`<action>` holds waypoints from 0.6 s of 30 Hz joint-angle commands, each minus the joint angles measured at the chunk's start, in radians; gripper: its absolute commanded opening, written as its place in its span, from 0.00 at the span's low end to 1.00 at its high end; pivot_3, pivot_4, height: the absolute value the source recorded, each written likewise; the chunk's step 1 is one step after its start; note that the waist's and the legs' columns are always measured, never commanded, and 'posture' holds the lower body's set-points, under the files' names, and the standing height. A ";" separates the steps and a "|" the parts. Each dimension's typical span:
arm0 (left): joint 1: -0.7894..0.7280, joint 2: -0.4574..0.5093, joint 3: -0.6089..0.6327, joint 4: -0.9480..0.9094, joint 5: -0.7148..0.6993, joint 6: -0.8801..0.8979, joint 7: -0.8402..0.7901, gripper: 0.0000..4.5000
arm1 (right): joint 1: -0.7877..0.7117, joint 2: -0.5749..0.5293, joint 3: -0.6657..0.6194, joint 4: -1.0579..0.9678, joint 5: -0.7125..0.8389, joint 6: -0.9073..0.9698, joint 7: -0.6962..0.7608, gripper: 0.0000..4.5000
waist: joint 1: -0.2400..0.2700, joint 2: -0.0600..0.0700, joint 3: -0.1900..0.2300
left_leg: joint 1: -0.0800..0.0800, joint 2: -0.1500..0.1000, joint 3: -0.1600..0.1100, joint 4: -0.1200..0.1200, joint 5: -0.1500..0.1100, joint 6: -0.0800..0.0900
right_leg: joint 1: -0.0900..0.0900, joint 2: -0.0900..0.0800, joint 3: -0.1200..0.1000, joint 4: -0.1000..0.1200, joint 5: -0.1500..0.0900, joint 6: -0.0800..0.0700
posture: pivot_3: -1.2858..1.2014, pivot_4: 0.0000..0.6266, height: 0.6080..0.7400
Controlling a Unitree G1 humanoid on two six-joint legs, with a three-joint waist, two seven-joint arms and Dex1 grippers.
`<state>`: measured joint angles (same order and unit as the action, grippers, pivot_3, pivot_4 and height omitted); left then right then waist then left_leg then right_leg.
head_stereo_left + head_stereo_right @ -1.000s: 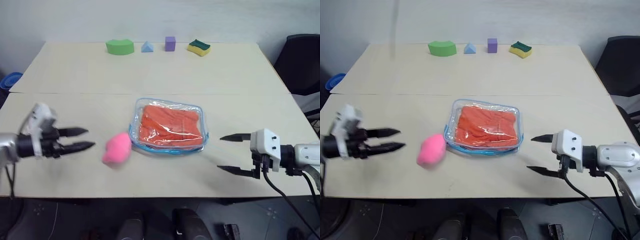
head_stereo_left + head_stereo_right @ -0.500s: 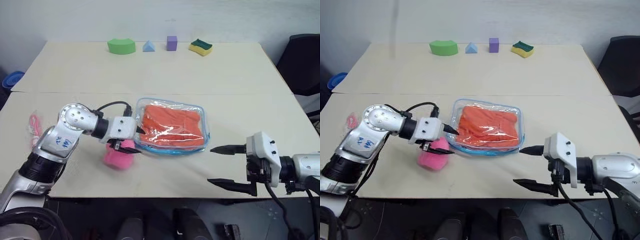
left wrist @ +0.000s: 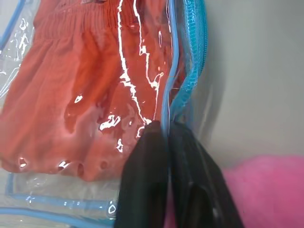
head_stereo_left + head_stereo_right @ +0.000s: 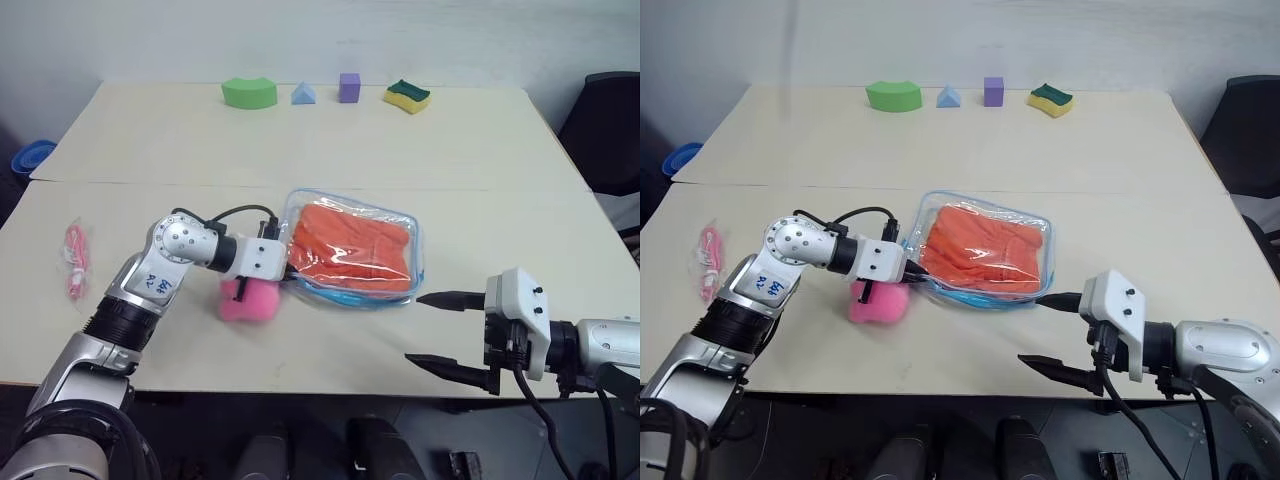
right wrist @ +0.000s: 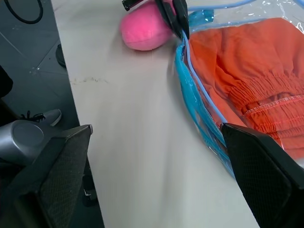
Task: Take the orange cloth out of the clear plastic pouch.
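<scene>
Left eye view: the left gripper pinches the pouch edge.

Biggest is the pale worktop [image 4: 330, 150], made of two boards one behind the other. On the near board, in the middle, lies the pouch [image 4: 352, 250], clear with blue edging. The cloth [image 4: 355, 245] is inside it, orange and wrinkled. The left gripper [image 4: 288, 266] reaches in from the left, and its jaws are shut tight on the blue edge of the pouch at its near left corner; the left wrist view shows the edge caught between the two black fingers [image 3: 142, 180]. The right gripper [image 4: 440, 332] hangs near the front edge of the worktop, close to the pouch's right corner but not touching it, with its jaws wide open and holding nothing. A pink plush lump [image 4: 250, 299] sits just under the left gripper, beside the pouch.
</scene>
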<state>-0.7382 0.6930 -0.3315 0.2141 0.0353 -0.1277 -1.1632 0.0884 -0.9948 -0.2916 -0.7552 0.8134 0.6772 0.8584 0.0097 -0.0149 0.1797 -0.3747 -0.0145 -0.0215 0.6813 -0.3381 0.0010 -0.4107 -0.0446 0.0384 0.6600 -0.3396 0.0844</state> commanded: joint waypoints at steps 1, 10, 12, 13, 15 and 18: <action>-0.004 -0.030 0.059 -0.056 -0.100 0.102 -0.022 0.00 | -0.013 0.005 -0.013 -0.012 -0.012 -0.017 -0.006 1.00 | 0.002 0.000 0.000 | 0.000 0.000 0.000 0.000 0.000 0.000 | 0.000 0.000 0.000 0.000 0.000 0.000 | 0.52 0.24 1.00; 0.015 -0.175 0.170 -0.286 -0.288 0.575 0.145 0.00 | -0.133 0.100 0.210 0.038 -0.210 -0.051 -0.125 0.73 | 0.007 -0.001 0.000 | -0.001 0.000 0.000 0.002 0.001 -0.002 | 0.000 0.000 0.000 0.000 0.001 0.001 | 0.52 0.24 1.00; 0.052 -0.175 0.157 -0.309 -0.272 0.566 0.159 0.00 | -0.192 0.131 0.300 0.084 -0.347 -0.092 -0.189 0.56 | 0.001 0.000 0.000 | 0.000 0.000 0.000 0.001 0.002 -0.003 | -0.001 0.001 0.001 0.001 0.001 0.001 | 0.52 0.24 1.00; 0.066 -0.174 0.149 -0.320 -0.266 0.562 0.162 0.00 | -0.223 0.148 0.339 0.110 -0.405 -0.108 -0.217 0.49 | -0.003 -0.001 0.000 | 0.000 0.000 0.000 0.001 0.002 -0.004 | -0.001 0.001 0.001 0.001 0.001 0.001 | 0.52 0.24 1.00; 0.082 -0.171 0.136 -0.335 -0.255 0.552 0.164 0.00 | -0.265 0.171 0.399 0.152 -0.492 -0.147 -0.239 0.49 | -0.008 -0.001 0.000 | 0.000 0.000 0.000 0.001 0.002 -0.004 | -0.001 0.001 0.001 0.001 0.001 0.001 | 0.52 0.24 1.00; 0.095 -0.177 0.123 -0.344 -0.250 0.549 0.176 0.00 | -0.297 0.176 0.477 0.219 -0.636 -0.236 -0.247 0.49 | -0.006 -0.001 0.000 | -0.001 0.000 0.000 0.001 0.003 -0.005 | -0.002 0.000 0.000 0.001 0.001 0.001 | 0.52 0.24 1.00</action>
<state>-0.6396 0.5163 -0.2109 -0.0817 -0.2212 0.4380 -0.9956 -0.1978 -0.8172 0.1649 -0.5528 0.2564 0.5031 0.6222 0.0036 -0.0154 0.1797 -0.3757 -0.0148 -0.0219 0.6821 -0.3355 -0.0036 -0.4122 -0.0444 0.0386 0.6604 -0.3391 0.0853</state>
